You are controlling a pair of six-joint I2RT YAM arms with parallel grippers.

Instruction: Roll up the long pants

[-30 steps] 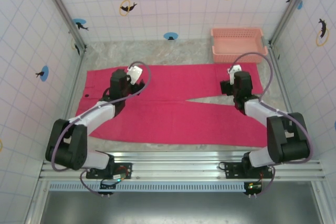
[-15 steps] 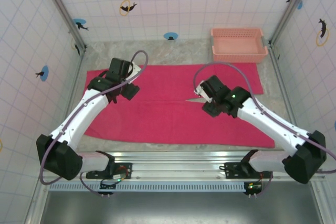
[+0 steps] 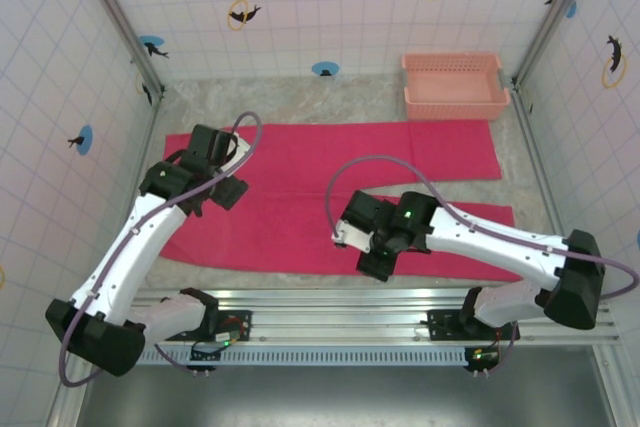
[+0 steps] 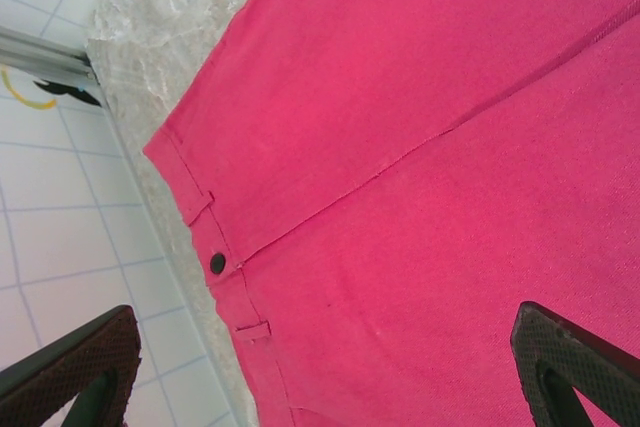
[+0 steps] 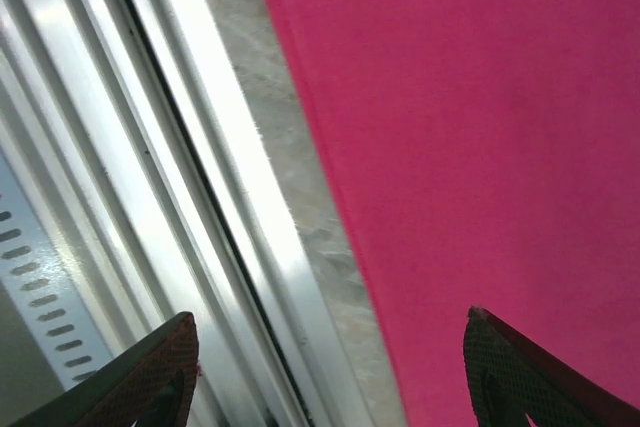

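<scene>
The long pants lie flat and spread on the table, waist at the left and both legs running right. My left gripper hovers open over the waist end. In the left wrist view the waistband button and a belt loop show, with nothing between my left gripper's fingers. My right gripper hangs open over the near hem of the near leg. Its wrist view has the pants' edge under one finger and the rail under the other.
A pale pink basket stands at the back right, beyond the far leg. An aluminium rail runs along the near table edge, with a thin strip of marbled table between it and the cloth. Tiled walls close in on both sides.
My left arm has swung left and nearer, toward the waist. My right arm has swept from the crotch area down to the near edge of the pants, its jaws narrowing slightly.
</scene>
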